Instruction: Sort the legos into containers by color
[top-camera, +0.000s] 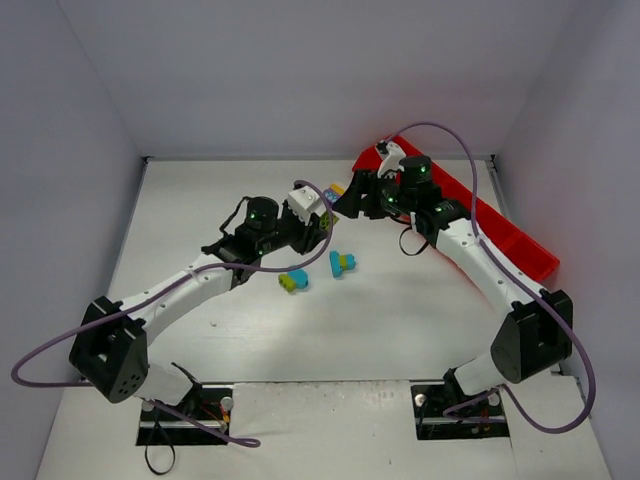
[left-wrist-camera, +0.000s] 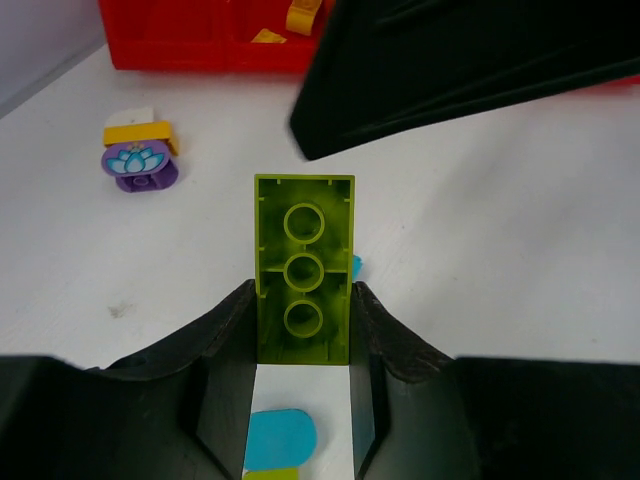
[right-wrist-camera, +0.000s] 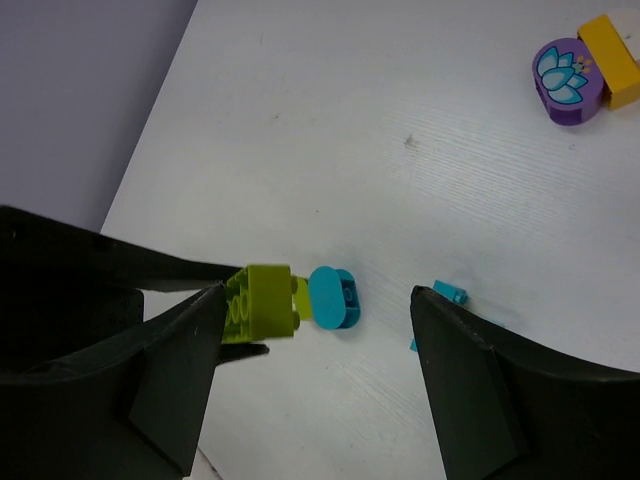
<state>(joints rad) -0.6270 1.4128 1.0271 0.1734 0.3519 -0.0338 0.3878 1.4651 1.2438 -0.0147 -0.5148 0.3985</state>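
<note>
Here we see the left end effector (left-wrist-camera: 303, 295) clamped on a lime green lego (left-wrist-camera: 303, 255) above the white surface (top-camera: 400, 320); cyan legos (top-camera: 343, 263) lie on it mid-table, the right end effector (right-wrist-camera: 318, 300) hangs partly open and empty just beside the left one, and the red tray (top-camera: 510, 235) sits far right

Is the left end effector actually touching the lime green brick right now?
Touching. The left wrist view shows the lime green brick wedged in the left end effector, with both fingers pressed against its sides and no gap.
</note>
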